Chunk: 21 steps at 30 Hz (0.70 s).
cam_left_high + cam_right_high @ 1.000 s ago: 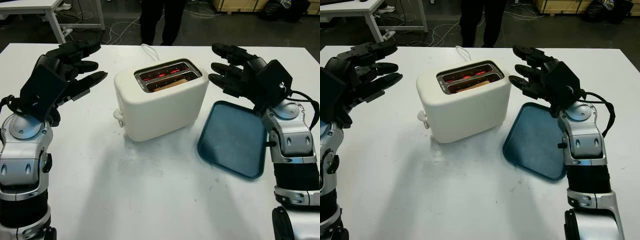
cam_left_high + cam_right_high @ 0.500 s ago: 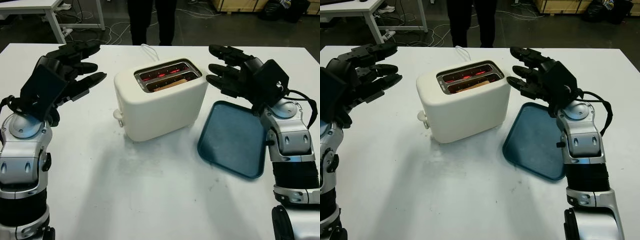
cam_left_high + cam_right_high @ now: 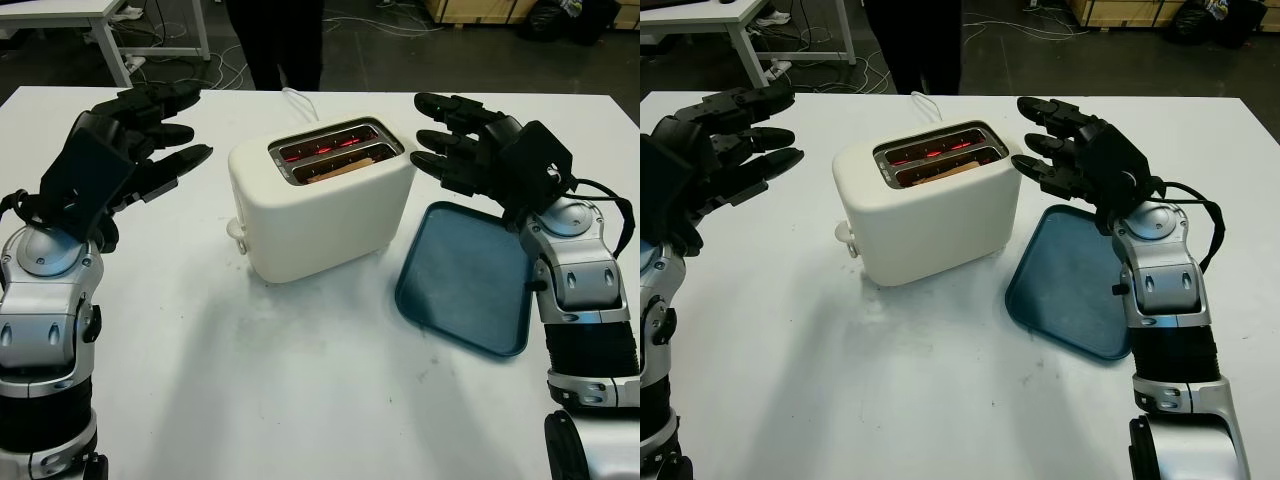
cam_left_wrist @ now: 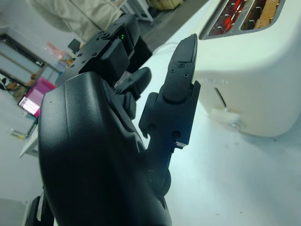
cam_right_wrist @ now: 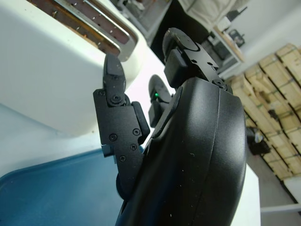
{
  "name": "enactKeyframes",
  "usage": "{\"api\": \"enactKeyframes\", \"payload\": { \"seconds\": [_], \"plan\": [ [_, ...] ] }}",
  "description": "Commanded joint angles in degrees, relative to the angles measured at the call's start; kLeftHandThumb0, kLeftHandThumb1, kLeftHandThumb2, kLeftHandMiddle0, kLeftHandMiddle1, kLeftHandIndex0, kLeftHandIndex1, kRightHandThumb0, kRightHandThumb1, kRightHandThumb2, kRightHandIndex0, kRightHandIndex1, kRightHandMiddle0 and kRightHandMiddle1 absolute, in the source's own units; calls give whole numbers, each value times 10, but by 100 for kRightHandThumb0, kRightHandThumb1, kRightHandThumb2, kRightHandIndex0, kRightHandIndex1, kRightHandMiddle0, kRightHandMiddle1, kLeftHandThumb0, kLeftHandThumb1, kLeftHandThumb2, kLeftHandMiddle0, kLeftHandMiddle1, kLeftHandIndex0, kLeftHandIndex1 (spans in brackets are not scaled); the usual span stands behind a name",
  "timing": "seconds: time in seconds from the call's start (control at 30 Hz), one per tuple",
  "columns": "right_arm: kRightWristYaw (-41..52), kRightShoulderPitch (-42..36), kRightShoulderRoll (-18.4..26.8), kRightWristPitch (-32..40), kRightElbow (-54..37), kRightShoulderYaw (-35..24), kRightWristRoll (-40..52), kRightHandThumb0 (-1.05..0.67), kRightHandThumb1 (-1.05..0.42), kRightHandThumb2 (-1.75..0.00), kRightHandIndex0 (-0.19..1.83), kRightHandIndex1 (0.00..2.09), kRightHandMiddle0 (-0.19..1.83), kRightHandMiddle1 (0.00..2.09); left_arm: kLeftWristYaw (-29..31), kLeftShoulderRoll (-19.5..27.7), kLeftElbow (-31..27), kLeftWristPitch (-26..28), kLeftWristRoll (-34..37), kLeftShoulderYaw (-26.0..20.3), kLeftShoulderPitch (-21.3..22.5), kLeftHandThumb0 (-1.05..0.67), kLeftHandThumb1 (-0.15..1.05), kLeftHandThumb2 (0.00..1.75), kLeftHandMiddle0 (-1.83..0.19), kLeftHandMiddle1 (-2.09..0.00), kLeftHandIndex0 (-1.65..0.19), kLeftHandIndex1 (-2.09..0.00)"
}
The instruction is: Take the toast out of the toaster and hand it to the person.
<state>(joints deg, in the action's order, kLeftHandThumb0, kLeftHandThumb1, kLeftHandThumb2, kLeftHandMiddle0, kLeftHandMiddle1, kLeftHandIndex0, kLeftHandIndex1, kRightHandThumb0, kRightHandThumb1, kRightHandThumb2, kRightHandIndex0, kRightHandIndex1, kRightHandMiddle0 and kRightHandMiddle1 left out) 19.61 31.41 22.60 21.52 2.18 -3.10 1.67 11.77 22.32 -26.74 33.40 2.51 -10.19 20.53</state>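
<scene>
A cream two-slot toaster (image 3: 325,205) stands mid-table, its slots glowing red. A slice of toast (image 3: 345,167) sits low in the near slot, its brown edge just showing; the toast (image 4: 266,10) shows in the left wrist view too. My right hand (image 3: 455,140) is open, raised close beside the toaster's right end, apart from it. My left hand (image 3: 150,130) is open, held up left of the toaster with a wide gap. A person (image 3: 275,40) in dark trousers stands at the table's far edge.
A blue tray (image 3: 465,275) lies flat to the right of the toaster, under my right forearm. The toaster's white cord (image 3: 297,98) runs off the far edge. The toaster's lever (image 3: 236,232) sticks out at its left front. White table (image 3: 300,380) in front is bare.
My right hand has edged slightly left toward the toaster's right end. The person behind the table has stepped to the left. My left hand has stayed put.
</scene>
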Motion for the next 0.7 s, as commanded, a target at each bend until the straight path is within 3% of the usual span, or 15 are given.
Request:
{"api": "enactKeyframes", "payload": {
  "seconds": [0.0,0.33,0.67],
  "plan": [
    [-1,8,4,-3,-6,-2,1,-25,-92,-21,36,19,42,1,2,4,-4,-1,4,3,8,-39,92,10,-25,-83,-59,-4],
    [2,8,4,-2,-10,-3,1,-23,-92,-20,35,18,42,1,4,3,-5,-2,9,0,5,-37,92,9,-25,-87,-60,-4],
    [5,6,10,-10,-6,3,-7,-22,-92,-20,38,19,45,2,1,-6,8,-41,11,-6,-1,-32,92,7,-31,-92,-65,-8]
  ]
}}
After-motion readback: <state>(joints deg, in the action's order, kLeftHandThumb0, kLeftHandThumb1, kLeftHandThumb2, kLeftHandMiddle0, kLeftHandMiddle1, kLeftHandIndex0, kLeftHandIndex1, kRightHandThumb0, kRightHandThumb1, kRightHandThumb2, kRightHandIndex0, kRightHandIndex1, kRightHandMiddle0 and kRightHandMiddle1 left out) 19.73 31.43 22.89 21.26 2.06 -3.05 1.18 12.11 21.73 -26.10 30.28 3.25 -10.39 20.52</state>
